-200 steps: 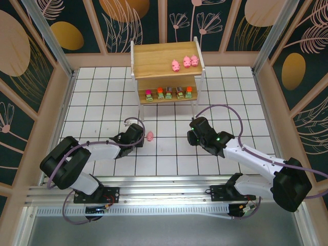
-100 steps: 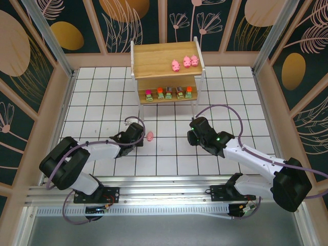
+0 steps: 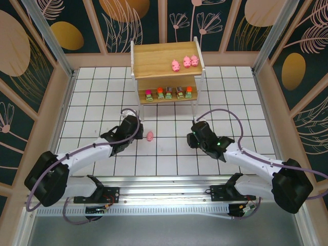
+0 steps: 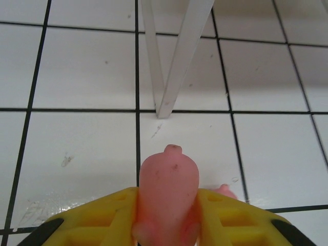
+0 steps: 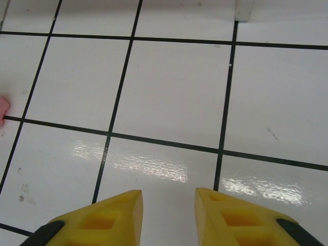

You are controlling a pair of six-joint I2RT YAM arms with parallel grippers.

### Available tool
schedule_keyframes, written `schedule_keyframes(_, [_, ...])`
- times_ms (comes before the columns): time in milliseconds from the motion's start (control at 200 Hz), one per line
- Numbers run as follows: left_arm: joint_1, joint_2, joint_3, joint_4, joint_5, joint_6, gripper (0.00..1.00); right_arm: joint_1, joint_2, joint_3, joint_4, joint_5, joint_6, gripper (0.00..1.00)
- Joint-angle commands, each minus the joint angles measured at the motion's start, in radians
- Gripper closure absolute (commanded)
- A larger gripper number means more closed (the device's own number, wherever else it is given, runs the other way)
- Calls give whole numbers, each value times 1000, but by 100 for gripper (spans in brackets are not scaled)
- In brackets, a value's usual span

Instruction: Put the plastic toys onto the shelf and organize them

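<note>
**Held item.** One small pink plastic pig figure (image 4: 168, 177) is pinched at its flanks between the yellow fingers of the left claw (image 4: 168, 205). Its snout points toward a thin white leg (image 4: 177, 61) of the shelf. It is clear of the surface.

**Loose item.** A second pink pig (image 3: 149, 136) lies on the white tiled desk (image 3: 102, 92), just beside the left claw and between the two arms.

**Shelf.** The two-tier shelf (image 3: 154, 61), light wooden boards on a white frame, stands at the far side of the desk.
- Top board: three pink pigs (image 3: 186, 62) in a row at the right end.
- Lower board: five blocky green-and-brown pieces (image 3: 168, 93) with pink, orange or dark grey tops, in a row.

**Right claw.** The right claw (image 5: 168, 200) has its fingers slightly parted with nothing between them, low over bare tile.

**Progress.** Eight of ten toys are placed, so the task is judged nearly complete. Two steps are left:
1. Carry the held pig to the top board and set it beside the row.
2. Collect the loose pig.
</note>
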Motion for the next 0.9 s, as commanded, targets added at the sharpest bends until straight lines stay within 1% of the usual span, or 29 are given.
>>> schedule_keyframes(0, [-5, -36, 57, -98, -17, 19, 70, -7, -30, -28, 82, -20, -20, 64])
schedule_keyframes(225, [-37, -77, 181, -207, -40, 29, 71, 0, -113, -82, 145, 22, -8, 56])
schedule_keyframes(330, [-47, -82, 252, -255, -43, 30, 71, 0, -119, -101, 150, 31, 4, 54])
schedule_keyframes(435, [-54, -69, 314, -298, -43, 34, 72, 0, -112, -105, 143, 37, 14, 53])
schedule_keyframes(506, [-55, -54, 385, -320, -41, 36, 72, 0, -113, -111, 142, 35, 16, 53])
schedule_keyframes(896, [-70, 51, 677, -398, -26, 53, 74, 0, -112, -104, 134, 16, 19, 54])
